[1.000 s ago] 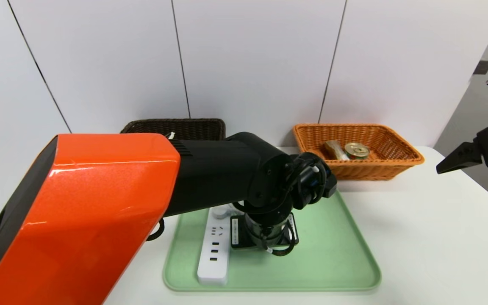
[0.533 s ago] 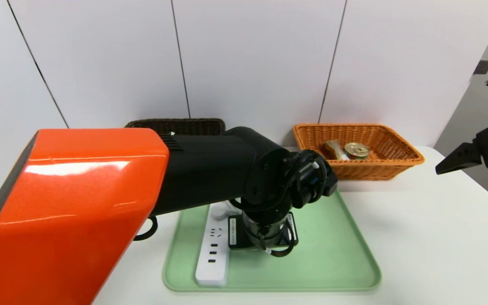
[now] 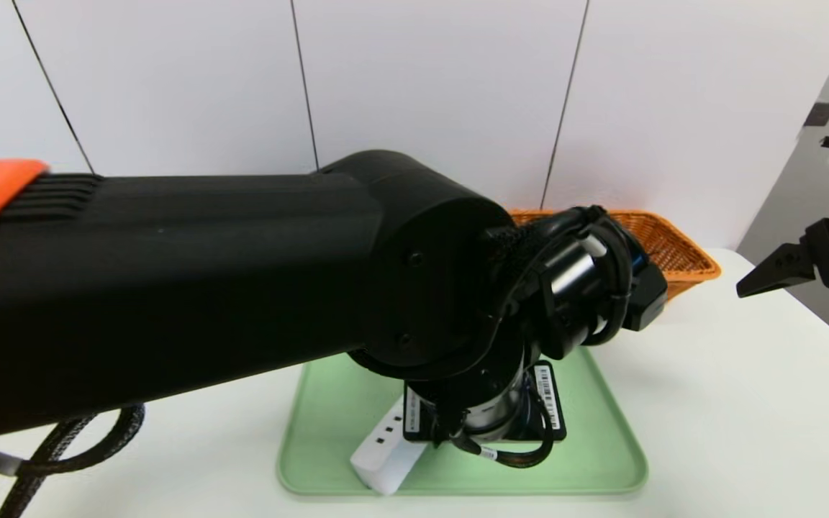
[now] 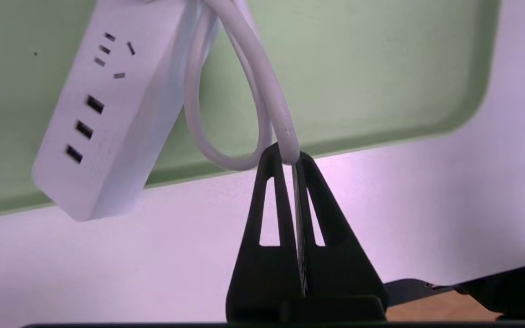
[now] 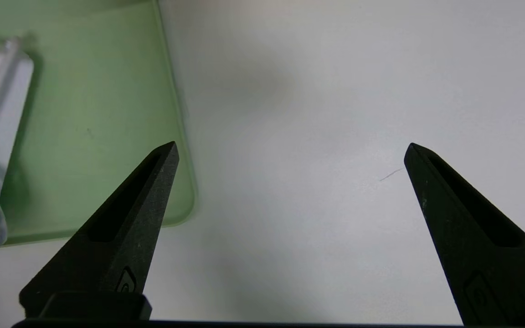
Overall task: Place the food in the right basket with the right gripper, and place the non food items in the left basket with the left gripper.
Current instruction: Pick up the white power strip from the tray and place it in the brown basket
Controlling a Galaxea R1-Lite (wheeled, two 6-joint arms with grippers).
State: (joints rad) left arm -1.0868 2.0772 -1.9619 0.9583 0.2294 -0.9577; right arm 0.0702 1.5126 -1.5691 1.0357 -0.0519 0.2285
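My left fingers are clenched on the white cord of the power strip, pinching it right at their tips near the middle of the left wrist view. The cord loops up from there toward the top of that frame, and the strip's body slants through the upper left, its three dark slots and its socket holes facing the camera, its lower end over the tray's edge and the pale tabletop. In the head view my left arm fills the left and centre of the frame, and only one white end of the power strip shows below the wrist, at the lower centre, tilted over the green tray. Whether that end touches the tray I cannot tell. The orange basket peeks out at the right of centre, behind my wrist, its inside hidden from here. My right fingers are released, spread wide with nothing between them, above bare tabletop beside the tray's corner; in the head view that right gripper sits at the far right edge of the frame.
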